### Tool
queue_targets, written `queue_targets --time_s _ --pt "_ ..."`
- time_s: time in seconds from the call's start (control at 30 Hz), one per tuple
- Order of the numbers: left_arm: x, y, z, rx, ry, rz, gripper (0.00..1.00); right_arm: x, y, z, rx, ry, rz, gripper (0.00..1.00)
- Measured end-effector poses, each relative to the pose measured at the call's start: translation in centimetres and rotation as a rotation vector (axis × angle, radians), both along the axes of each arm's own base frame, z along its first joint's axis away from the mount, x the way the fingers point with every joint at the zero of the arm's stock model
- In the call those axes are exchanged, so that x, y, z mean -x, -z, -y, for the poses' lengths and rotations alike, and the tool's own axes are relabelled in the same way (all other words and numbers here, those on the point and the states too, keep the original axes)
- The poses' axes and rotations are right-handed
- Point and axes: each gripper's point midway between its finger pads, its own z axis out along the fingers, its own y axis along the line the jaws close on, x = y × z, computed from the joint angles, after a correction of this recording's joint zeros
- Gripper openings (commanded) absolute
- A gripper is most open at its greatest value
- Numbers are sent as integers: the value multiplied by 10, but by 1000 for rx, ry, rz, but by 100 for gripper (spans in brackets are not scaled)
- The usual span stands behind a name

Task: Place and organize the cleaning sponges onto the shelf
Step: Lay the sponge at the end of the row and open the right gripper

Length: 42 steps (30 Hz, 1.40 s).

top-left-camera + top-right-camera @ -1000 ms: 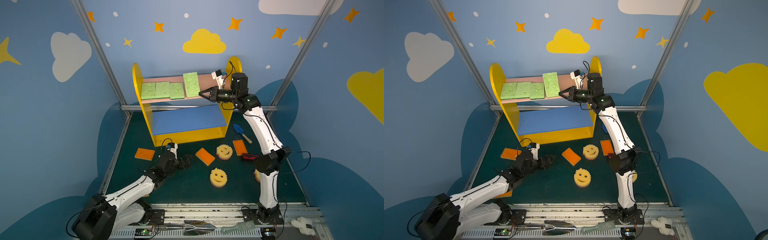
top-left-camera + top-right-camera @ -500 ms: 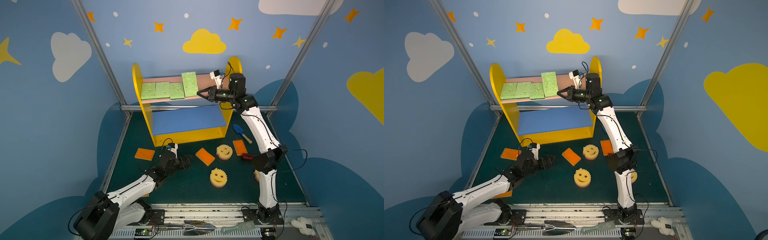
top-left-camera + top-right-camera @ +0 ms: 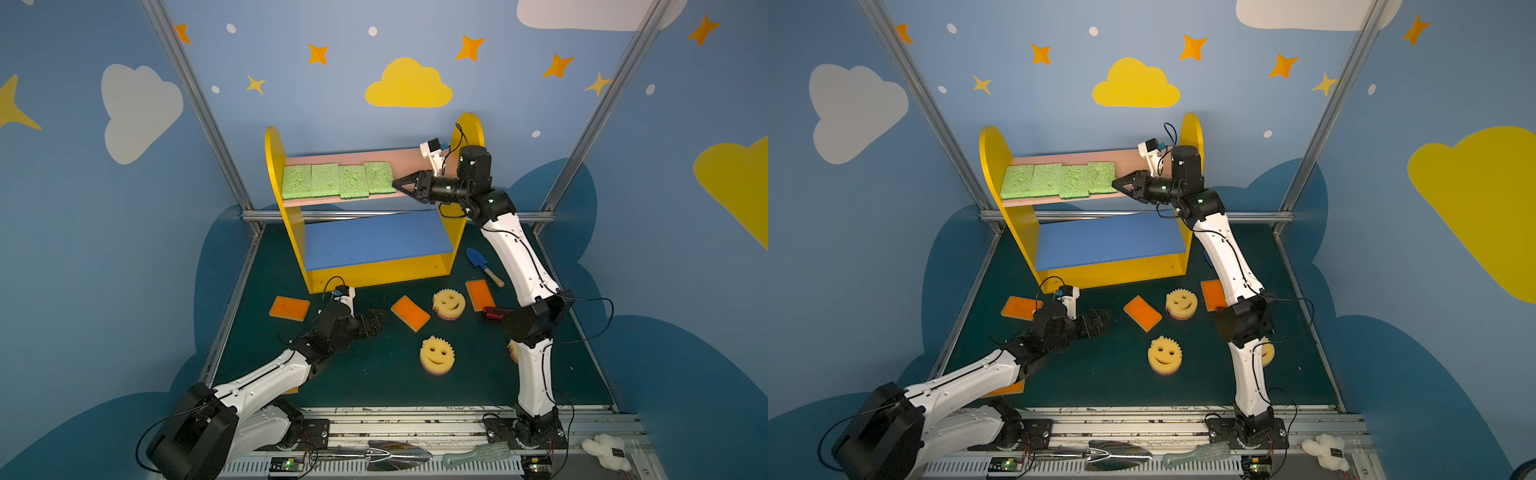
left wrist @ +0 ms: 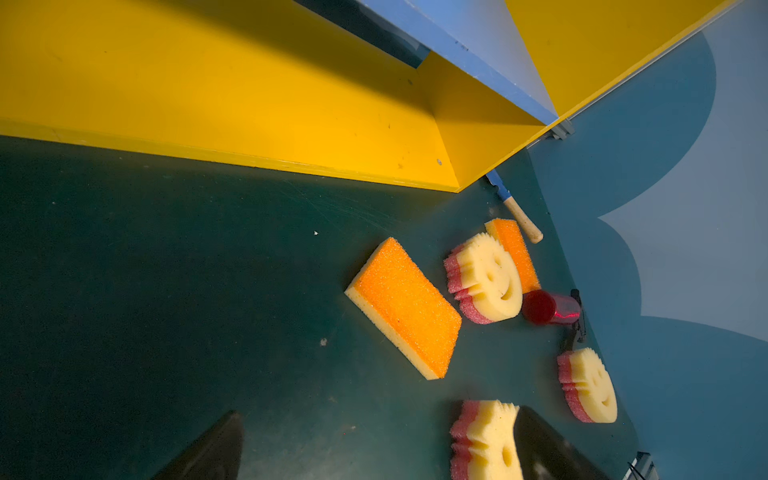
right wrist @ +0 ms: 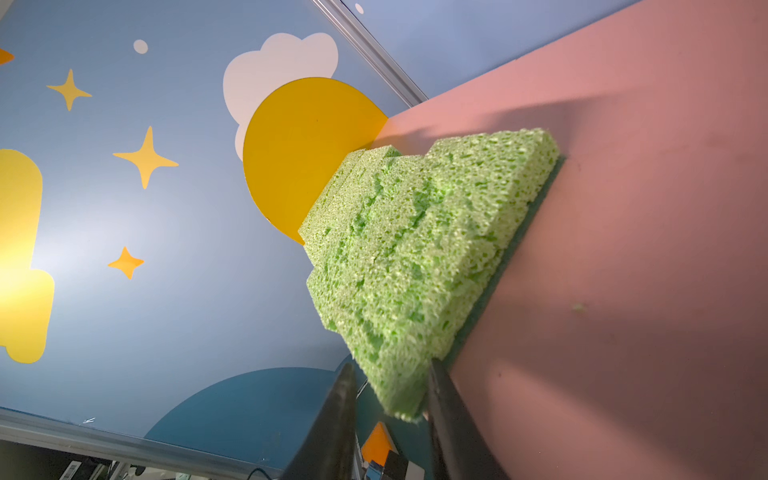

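1. On the pink upper board [image 3: 405, 160] of the shelf [image 3: 275, 166], four green sponges [image 3: 337, 181] lie flat in one row with their edges touching, starting at the left side panel.
2. The right gripper [image 3: 397, 183] sits at the near corner of the rightmost green sponge [image 5: 436, 249]. In the right wrist view its fingers [image 5: 451, 415] straddle that corner. One finger is against the sponge's edge and the other stands off it with a thin gap, so the jaws are loosened and not clamping.
3. The left gripper [image 3: 376, 322] hangs low over the green mat [image 3: 374, 386] in front of the shelf, jaws spread wide with nothing between them.
4. Three orange-topped sponges [image 3: 410, 313] lie in plain sight on the mat. A fourth shows only as an orange sliver [image 3: 1009, 388] under the left arm.
5. Two smiley sponges [image 3: 436, 354] are in clear view. A third smiley [image 3: 1268, 352] is mostly hidden behind the right arm in both top views.
6. The blue toy shovel [image 3: 482, 264] lies beside the shelf's right panel.
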Motion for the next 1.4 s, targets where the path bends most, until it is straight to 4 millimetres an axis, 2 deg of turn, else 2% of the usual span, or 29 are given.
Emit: queue_targets --time_s 0.27,0.4,0.57,0.77,0.87,1.0,1.1,1.2,1.4 --pt "0 -2 0 5 -1 3 99 0 -2 0 -4 0 6 33" --pt "1 -2 -1 2 -2 0 100 0 -2 0 -1 -3 22 47" --pt "4 5 -5 -22 -4 -28 100 8 -8 7 25 17 69 54" --pt "9 10 -10 -51 -5 -69 100 35 -23 28 47 38 102 56" --pt "11 6 -11 -58 -4 -75 100 56 -37 43 43 52 133 56" --pt "15 -2 -15 -64 -9 -73 99 78 -42 59 40 72 158 57" --pt "19 -2 -28 -90 -48 -88 99 93 -33 70 46 89 155 57" --pt "22 3 -54 -129 -147 -133 99 104 -13 78 56 104 133 58" --pt "26 10 -109 -196 -374 -221 100 117 49 86 74 124 38 58"
